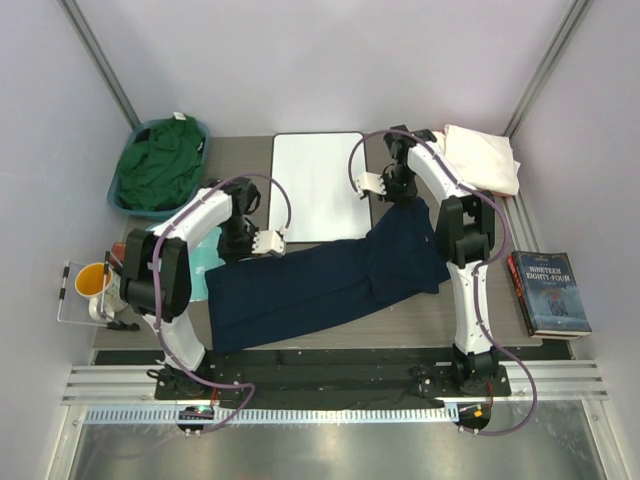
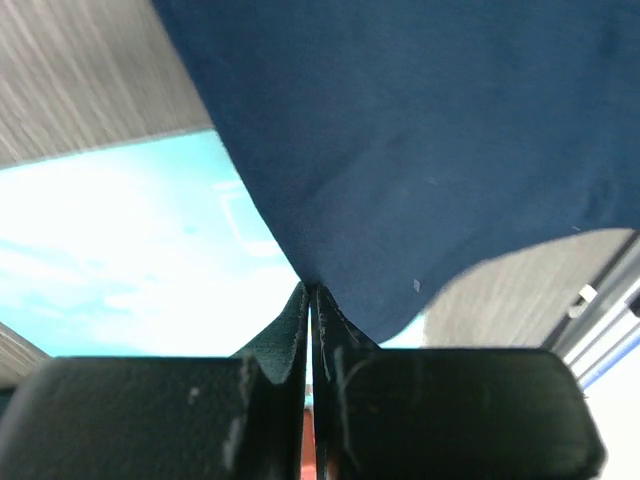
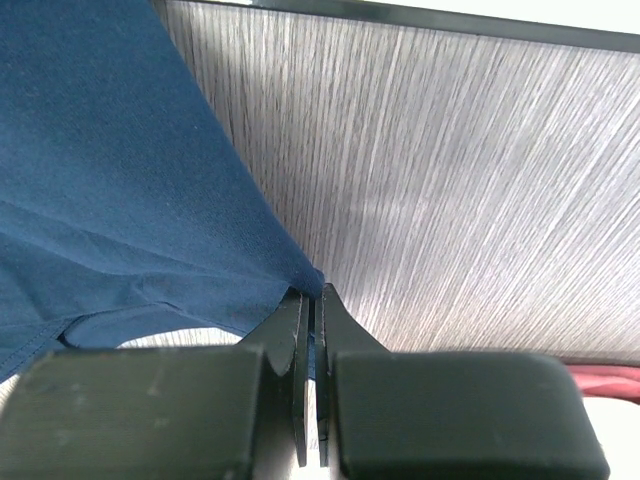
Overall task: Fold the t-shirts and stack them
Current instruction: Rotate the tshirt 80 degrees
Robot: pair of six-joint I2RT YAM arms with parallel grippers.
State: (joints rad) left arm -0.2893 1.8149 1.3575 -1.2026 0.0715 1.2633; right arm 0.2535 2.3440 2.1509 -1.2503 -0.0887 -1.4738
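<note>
A dark navy t-shirt lies stretched slantwise across the table, from front left to back right. My left gripper is shut on its left edge; in the left wrist view the navy cloth hangs from the closed fingertips above the teal mat. My right gripper is shut on the shirt's far right corner, and the right wrist view has the cloth pinched between the jaws. A dark green t-shirt fills a blue basket. A cream-white t-shirt lies at the back right.
The white rounded board lies at the back centre, just beyond the navy shirt. The blue basket stands at the back left. A book lies at the right edge. A yellow cup sits on a clear tray at the left.
</note>
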